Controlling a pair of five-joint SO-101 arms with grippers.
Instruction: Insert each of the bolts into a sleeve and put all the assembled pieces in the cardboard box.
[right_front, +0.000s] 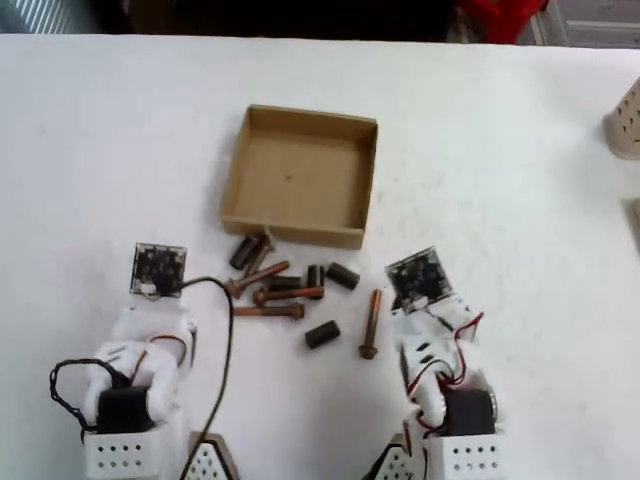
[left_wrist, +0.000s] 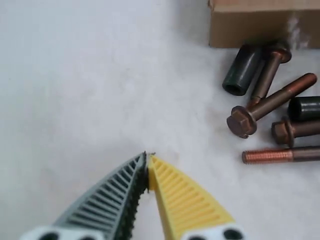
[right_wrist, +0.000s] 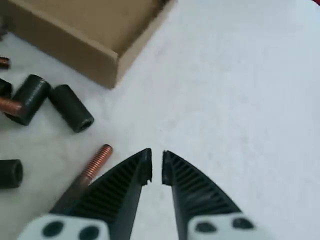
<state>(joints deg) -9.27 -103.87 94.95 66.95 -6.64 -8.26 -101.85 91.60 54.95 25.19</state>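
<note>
The copper-coloured, hex-headed steel bolts (right_front: 275, 293) lie in a loose, crossed pile just off the wall of the box that faces the arms. A lone bolt (right_front: 371, 322) lies apart from the pile, farther from the box, on the right arm's side. The short black cylindrical sleeves (right_front: 343, 276) are scattered among and beside the bolts. Two sit close to that same wall, and one lies farther out than the pile. The shallow, open brown cardboard box (right_front: 305, 232) has nothing in it.

The bolts are likely rigid and heavy for their bulk, with round shanks that will roll if nudged. A pinch across the plain shank near the head should hold best and leave the threaded end free to enter a sleeve. The sleeves look smooth and hard, so they may slip. Gripping one across its outside at mid-length would keep the bore open.

The left gripper (left_wrist: 147, 161) has its grey and yellow fingers closed tip to tip on nothing, above bare white table (right_front: 500, 150) beside the pile, near a box corner. The right gripper (right_wrist: 156, 167) has its black fingers parted by a narrow gap and holds nothing, near the lone bolt's threaded end.
</note>
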